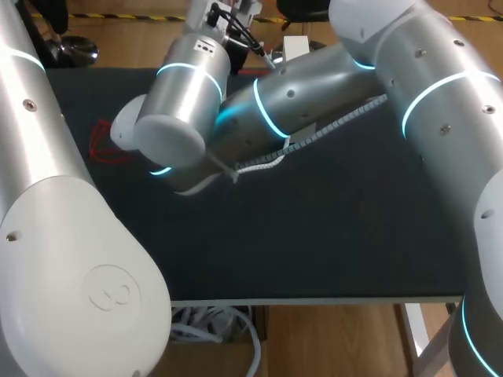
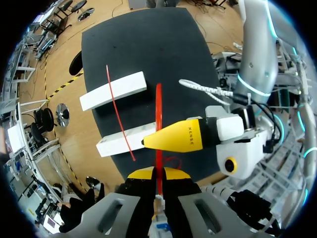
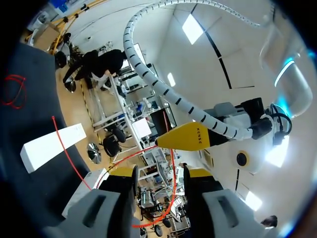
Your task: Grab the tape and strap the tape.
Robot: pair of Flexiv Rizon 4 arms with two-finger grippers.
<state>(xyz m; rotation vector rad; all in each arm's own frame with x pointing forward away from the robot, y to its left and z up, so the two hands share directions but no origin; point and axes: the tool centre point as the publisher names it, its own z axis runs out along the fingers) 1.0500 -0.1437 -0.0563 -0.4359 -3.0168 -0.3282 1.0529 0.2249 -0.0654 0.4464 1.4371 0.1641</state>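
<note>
Your left end effector (image 2: 158, 174) is clamped on the thin red tape strip (image 2: 158, 109), which runs out at its 12 o'clock over the black tabletop (image 2: 148, 39). Your right end effector (image 3: 161, 173) stands open, tape passing between its fingers.

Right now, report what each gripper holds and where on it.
Left gripper pinches the red tape along its lifted stretch, not at a visible end. Right gripper is open; tape only passes between its fingers.

Small dark lettering on yellow fingertip (image 2: 183, 136); round embossed emblem on arm cap (image 1: 110, 292).
</note>
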